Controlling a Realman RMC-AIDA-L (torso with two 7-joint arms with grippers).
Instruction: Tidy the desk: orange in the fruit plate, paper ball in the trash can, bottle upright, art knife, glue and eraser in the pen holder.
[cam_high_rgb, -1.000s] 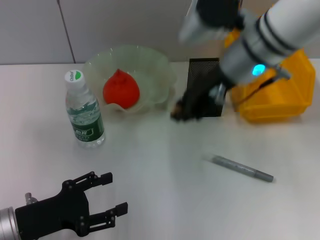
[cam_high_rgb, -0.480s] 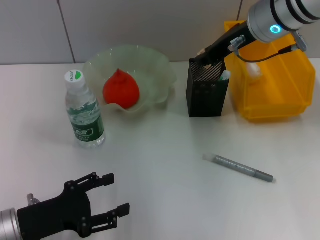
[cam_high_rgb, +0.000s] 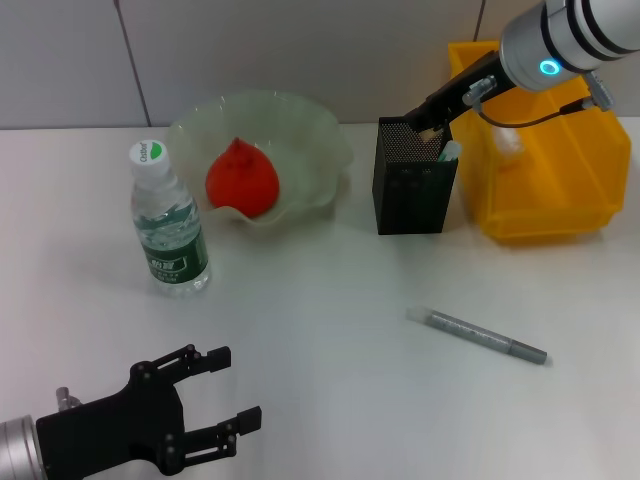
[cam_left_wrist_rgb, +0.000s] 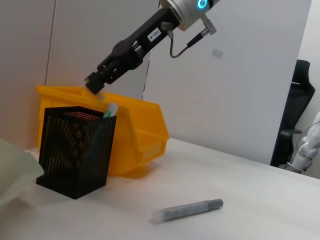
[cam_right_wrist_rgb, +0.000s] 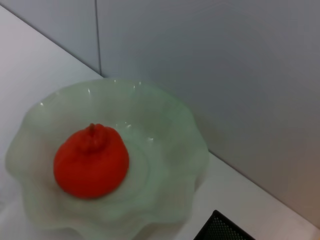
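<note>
Desk scene seen from the head camera, with both wrist views. The right gripper (cam_high_rgb: 424, 122) hangs over the rim of the pen holder (cam_high_rgb: 413, 190), a black mesh cup with a pale green-tipped item standing inside; its fingertips show a small tan piece between them, though whether they are clamped on it cannot be told. A tag on this arm reads roughly "103-A" in the left wrist view. The left gripper (cam_high_rgb: 215, 395) rests low at the near left edge of the table (cam_high_rgb: 320, 370), fingers apart and empty. The orange (cam_high_rgb: 241, 179) lies in the fruit plate (cam_high_rgb: 300, 125). The bottle (cam_high_rgb: 168, 222) stands upright left of the plate; its green label's print is illegible. The trash can (cam_high_rgb: 560, 180) sits just right of the pen holder. A grey pen (cam_high_rgb: 477, 336) lies flat on the table, well apart.
</note>
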